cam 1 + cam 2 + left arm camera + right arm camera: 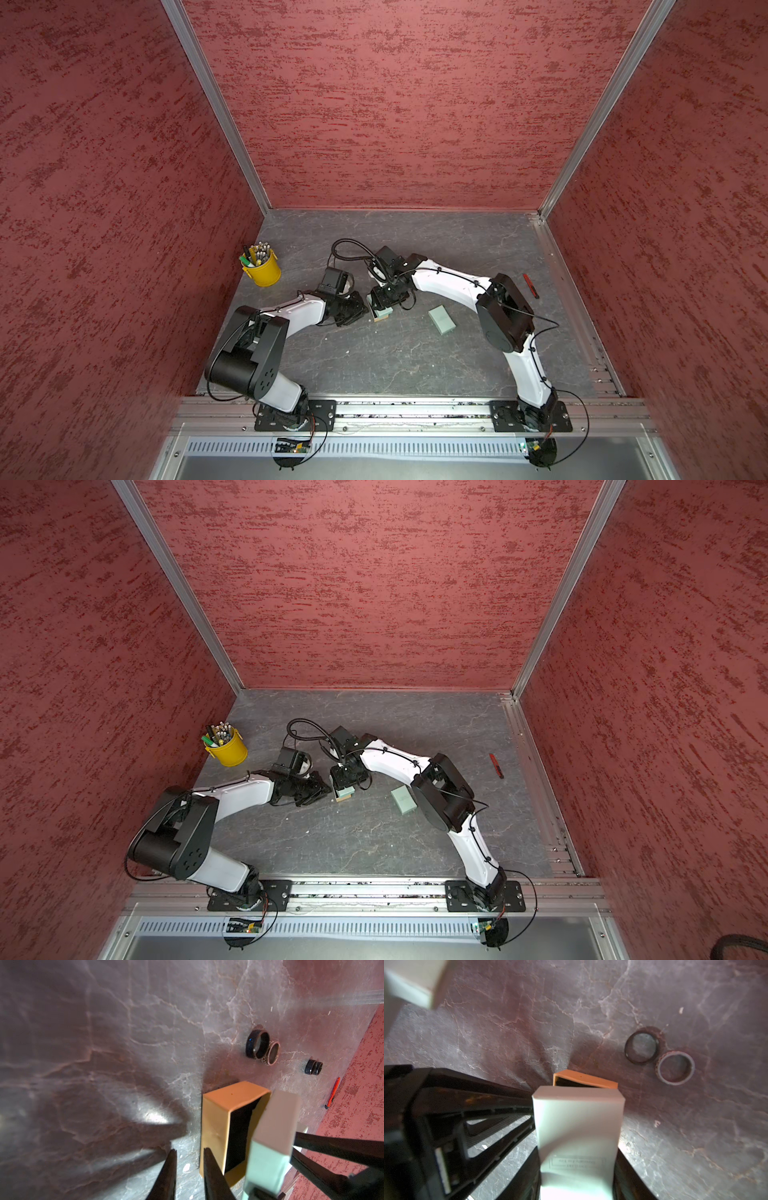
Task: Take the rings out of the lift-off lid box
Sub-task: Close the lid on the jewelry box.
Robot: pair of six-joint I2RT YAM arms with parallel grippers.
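**Rings out, lid held**

Tan base dark inside, contents unreadable. On the desk near its middle, beside the base toward the right edge: a black ring touching a paler grey ring, another black ring apart, all flat, holes up. Right gripper clamps the mint-green lid over the base; left gripper narrowly parted, empty.

The left arm and the right arm both have glossy white shells between bulky matte-black joint housings, thin black cables clipped along them, and black base plates with silver screws. The left tool ends in slim, tapering black fingers.
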